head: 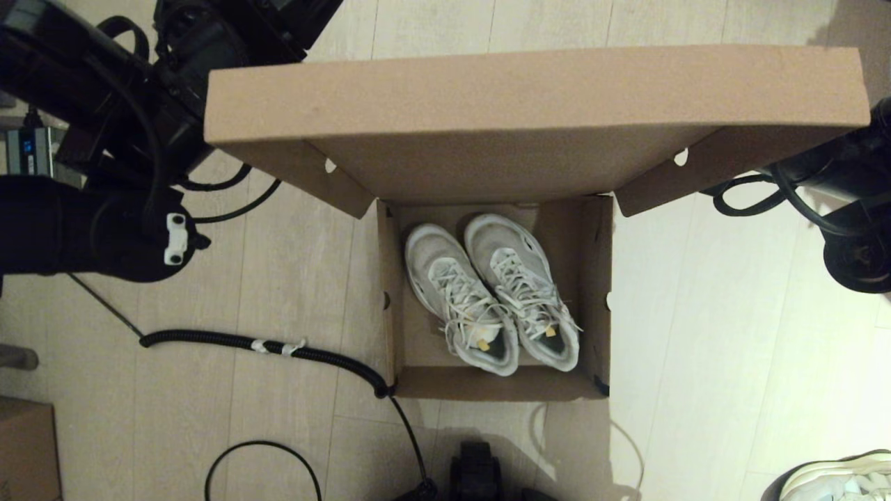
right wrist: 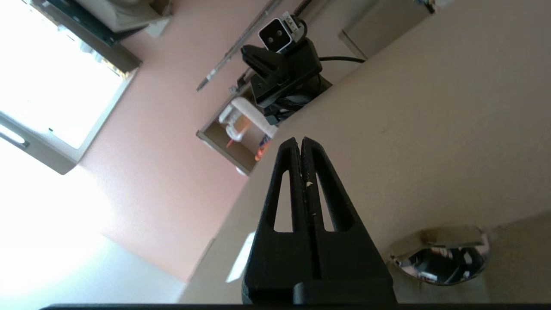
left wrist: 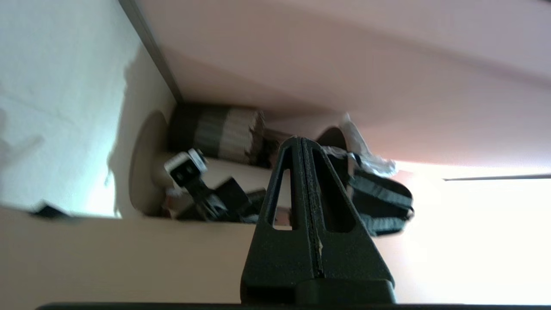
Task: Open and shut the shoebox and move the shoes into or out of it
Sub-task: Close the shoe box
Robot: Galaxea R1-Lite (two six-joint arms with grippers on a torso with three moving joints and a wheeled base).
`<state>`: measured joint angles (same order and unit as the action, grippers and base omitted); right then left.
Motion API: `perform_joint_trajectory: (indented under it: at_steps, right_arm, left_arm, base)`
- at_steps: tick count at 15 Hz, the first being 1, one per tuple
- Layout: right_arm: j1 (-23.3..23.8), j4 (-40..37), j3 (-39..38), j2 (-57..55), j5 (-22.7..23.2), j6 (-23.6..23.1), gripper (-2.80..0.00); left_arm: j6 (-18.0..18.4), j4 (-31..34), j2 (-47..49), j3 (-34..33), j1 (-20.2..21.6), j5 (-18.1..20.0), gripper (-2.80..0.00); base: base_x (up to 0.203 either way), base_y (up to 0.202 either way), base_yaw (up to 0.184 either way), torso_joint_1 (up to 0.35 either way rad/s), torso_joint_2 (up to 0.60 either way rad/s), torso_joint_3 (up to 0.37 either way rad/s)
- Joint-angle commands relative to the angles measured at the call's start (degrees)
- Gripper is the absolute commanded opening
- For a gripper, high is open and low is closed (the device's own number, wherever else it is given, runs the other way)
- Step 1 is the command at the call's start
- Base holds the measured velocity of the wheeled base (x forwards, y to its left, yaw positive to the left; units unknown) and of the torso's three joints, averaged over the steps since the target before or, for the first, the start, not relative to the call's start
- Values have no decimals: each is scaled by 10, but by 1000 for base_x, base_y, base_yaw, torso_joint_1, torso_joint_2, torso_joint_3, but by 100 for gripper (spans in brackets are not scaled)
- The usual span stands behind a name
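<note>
Left gripper (left wrist: 302,142): fingers pressed together, holding nothing, tip at the lid's (head: 536,104) cardboard edge. Right gripper (right wrist: 300,142): likewise closed and empty, against the lid's surface. Both arms flank the raised lid, left one high at its left corner. Only the head view shows the shoebox (head: 597,292) open on the floor, shoes (head: 491,292) side by side inside.

The robot's arms are matte black, the left arm (head: 76,229) bearing a small white two-screw bracket (head: 175,239) and looping black cables (head: 230,182). Each gripper (right wrist: 300,144) has black triangular fingers with slotted cut-outs.
</note>
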<state>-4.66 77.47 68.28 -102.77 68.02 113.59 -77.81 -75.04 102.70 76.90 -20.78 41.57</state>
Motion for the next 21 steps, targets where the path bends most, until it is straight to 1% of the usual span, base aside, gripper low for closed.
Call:
perform_joint_trajectory:
  at_steps: [1,5,7,11,13,16,17,19,20,21]
  right_arm:
    - [-1,12,-26,10,5,7,-280]
    - [-1,40,-75,16,5,7,-280]
    - [-1,48,-91,19,5,6,-280]
    - [0,67,-132,30,2,4,-280]
    - [1,91,-158,32,1,3,-280]
    - [12,102,-184,33,-2,1,-280]
    - [24,102,-186,34,-2,1,-280]
    - [43,102,-192,40,-3,0,-280]
    - [55,102,-193,43,-3,0,-280]
    - [65,102,-192,44,-3,0,-280]
  left_arm:
    - [-4,-13,-32,-42,-8,7,-280]
    - [-3,-32,-57,-134,-40,35,-280]
    - [-2,-56,-63,-188,-66,50,-280]
    - [-1,-100,-63,-275,-122,54,-280]
    - [-1,-125,-58,-308,-140,54,-280]
    - [0,-126,-61,-349,-158,54,-280]
    - [7,-126,-62,-366,-167,54,-280]
    - [48,-126,-61,-402,-189,54,-280]
    - [62,-126,-62,-415,-200,54,-280]
    - [66,-126,-64,-432,-208,54,-280]
  base:
    - [0,0,0,0,0,0]
    - [0,0,0,0,0,0]
    - [0,0,0,0,0,0]
    - [0,0,0,0,0,0]
    - [0,0,0,0,0,0]
    - [0,0,0,0,0,0]
    - [0,0,0,0,0,0]
    - [0,0,0,0,0,0]
    - [0,0,0,0,0,0]
    - [0,0,0,0,0,0]
